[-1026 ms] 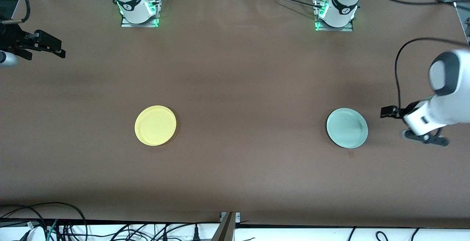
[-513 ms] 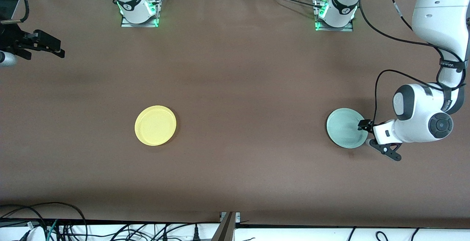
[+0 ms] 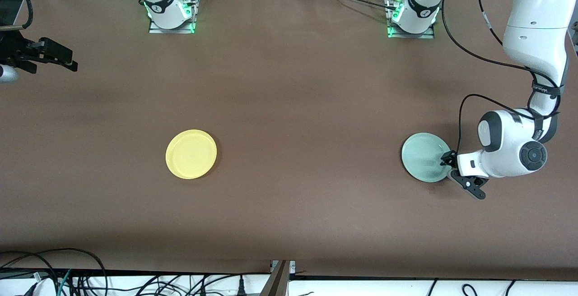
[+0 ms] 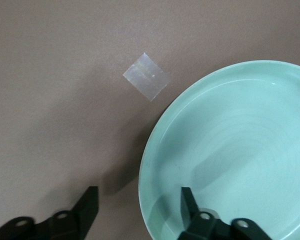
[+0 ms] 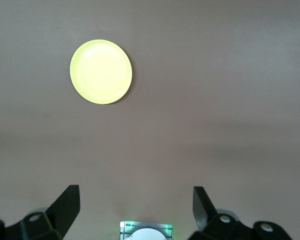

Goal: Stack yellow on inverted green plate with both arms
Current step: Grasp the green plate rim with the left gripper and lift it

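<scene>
Left end effector (image 3: 451, 166) spread wide astride the rim of the green plate (image 3: 423, 163), one finger (image 4: 191, 206) over its bare bowl, one outside, fingertips partly cut off in the wrist view. Right end effector (image 3: 54, 57) waiting released, high over the bench (image 3: 289, 106) edge at its arm's end, partly out of frame. Yellow (image 3: 191, 154) upright and bare toward the right arm's end, well apart from the green.

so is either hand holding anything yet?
No. The left hand is open, straddling the green plate's rim, not closed. The right hand is open, holding nothing.

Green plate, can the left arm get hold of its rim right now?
Probably yes. The left gripper is open and straddles the green plate rim, one finger inside, one outside on the table, with nothing between.
</scene>
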Action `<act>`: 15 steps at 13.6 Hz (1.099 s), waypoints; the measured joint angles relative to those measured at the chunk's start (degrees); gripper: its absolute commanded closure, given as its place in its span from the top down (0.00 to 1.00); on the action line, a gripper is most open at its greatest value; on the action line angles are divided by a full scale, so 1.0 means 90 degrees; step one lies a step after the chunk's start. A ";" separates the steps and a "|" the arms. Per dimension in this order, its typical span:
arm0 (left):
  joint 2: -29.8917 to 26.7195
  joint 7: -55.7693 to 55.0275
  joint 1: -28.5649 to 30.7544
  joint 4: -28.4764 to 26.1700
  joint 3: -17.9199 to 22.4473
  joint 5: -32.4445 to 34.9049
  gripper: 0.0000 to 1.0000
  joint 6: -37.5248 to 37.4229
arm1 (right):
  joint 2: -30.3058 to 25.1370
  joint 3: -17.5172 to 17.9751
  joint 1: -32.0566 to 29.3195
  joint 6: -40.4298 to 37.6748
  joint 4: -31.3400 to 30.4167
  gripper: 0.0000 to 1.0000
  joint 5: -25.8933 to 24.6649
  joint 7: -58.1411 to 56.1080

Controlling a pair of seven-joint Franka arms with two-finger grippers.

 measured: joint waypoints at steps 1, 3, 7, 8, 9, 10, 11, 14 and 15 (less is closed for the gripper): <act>0.0041 0.0070 0.0004 0.0000 0.0000 -0.0071 0.00 0.0032 | 0.0025 -0.0004 -0.0004 -0.0007 -0.0019 1.00 0.0000 0.0000; 0.0040 0.0134 0.0021 0.0012 0.0003 -0.0080 0.00 0.0097 | 0.0098 -0.0030 -0.0007 -0.0010 -0.0045 1.00 0.0000 0.0000; -0.0055 0.0162 -0.0018 0.0057 -0.0094 -0.0090 0.00 -0.0023 | 0.0123 -0.0202 -0.0011 -0.0010 -0.0044 1.00 0.0058 0.0000; -0.0124 0.0171 -0.0090 0.0079 -0.0099 -0.0089 0.00 -0.0082 | 0.0123 -0.0237 -0.0013 -0.0010 -0.0044 1.00 0.0081 0.0000; -0.0193 0.0178 -0.0188 0.0106 -0.0099 -0.0061 0.00 -0.0114 | 0.0123 -0.0253 -0.0013 -0.0010 -0.0044 1.00 0.0088 0.0000; -0.0257 0.0186 -0.0269 0.0154 -0.0101 0.0043 0.00 -0.0129 | 0.0123 -0.0253 -0.0013 -0.0010 -0.0044 1.00 0.0089 0.0000; -0.0327 0.0192 -0.0353 0.0241 -0.0112 0.0257 0.00 -0.0193 | 0.0121 -0.0252 -0.0013 -0.0010 -0.0044 1.00 0.0091 0.0000; -0.0502 -0.0002 -0.0884 0.0840 -0.0121 0.1118 0.00 -0.0940 | 0.0120 -0.0246 -0.0011 -0.0009 -0.0044 1.00 0.0113 0.0000; -0.0534 -0.0227 -0.1138 0.1127 -0.0126 0.1379 0.00 -0.1284 | 0.0121 -0.0239 -0.0008 -0.0006 -0.0044 1.00 0.0127 0.0000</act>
